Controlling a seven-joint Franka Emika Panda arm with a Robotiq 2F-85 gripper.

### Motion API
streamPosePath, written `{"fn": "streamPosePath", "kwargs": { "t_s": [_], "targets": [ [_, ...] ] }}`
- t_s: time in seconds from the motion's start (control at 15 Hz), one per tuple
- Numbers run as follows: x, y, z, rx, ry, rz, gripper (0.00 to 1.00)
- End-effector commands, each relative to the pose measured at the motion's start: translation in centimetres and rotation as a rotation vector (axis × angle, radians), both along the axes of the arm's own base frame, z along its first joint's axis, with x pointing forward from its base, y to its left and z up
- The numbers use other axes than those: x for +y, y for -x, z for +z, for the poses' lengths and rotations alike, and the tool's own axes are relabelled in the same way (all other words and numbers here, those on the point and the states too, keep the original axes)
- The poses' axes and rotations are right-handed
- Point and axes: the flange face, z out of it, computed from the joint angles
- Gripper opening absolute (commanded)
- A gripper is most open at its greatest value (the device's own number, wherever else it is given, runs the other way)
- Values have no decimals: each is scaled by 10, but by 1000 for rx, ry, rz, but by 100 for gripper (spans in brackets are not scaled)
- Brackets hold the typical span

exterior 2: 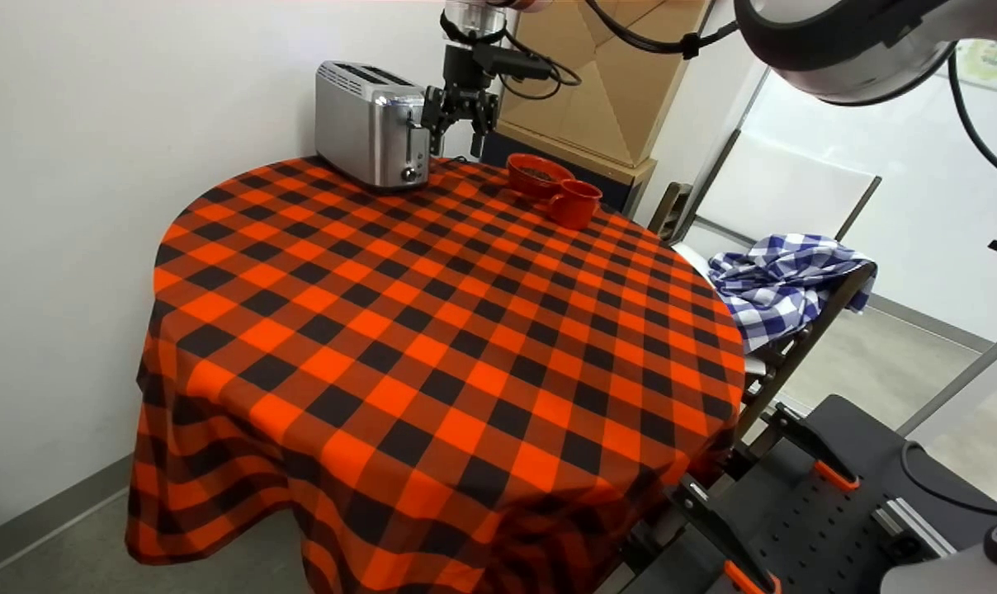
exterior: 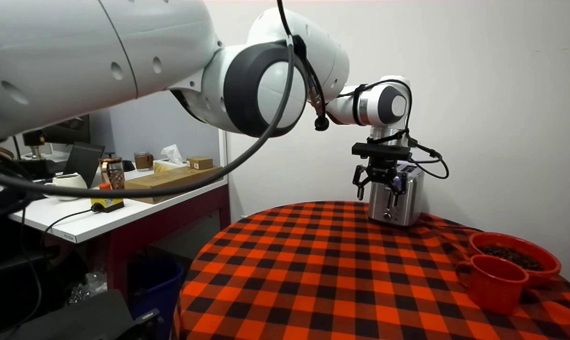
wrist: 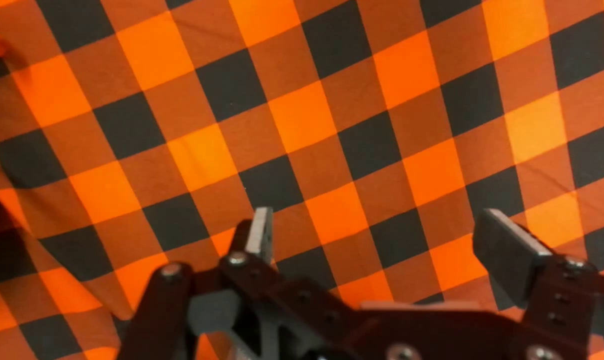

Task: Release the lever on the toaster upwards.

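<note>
End effector (exterior 2: 456, 147) points down, spread wide, just beside the toaster (exterior 2: 350, 124), the arm (exterior: 271, 89) stretched out above

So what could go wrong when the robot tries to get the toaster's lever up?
Maybe two things. The open gripper could miss the lever, because the wrist view shows checked tablecloth between its fingers and no lever. Or it could bump the toaster and make it slide, since that stands on cloth.
</note>
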Motion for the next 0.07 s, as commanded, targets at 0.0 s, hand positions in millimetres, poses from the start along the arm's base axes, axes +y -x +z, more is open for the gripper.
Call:
{"fn": "streamPosePath", "kwargs": {
  "t_s": [0.0],
  "targets": [
    [-1,0,0,0,0,-1,100]
  ]
}}
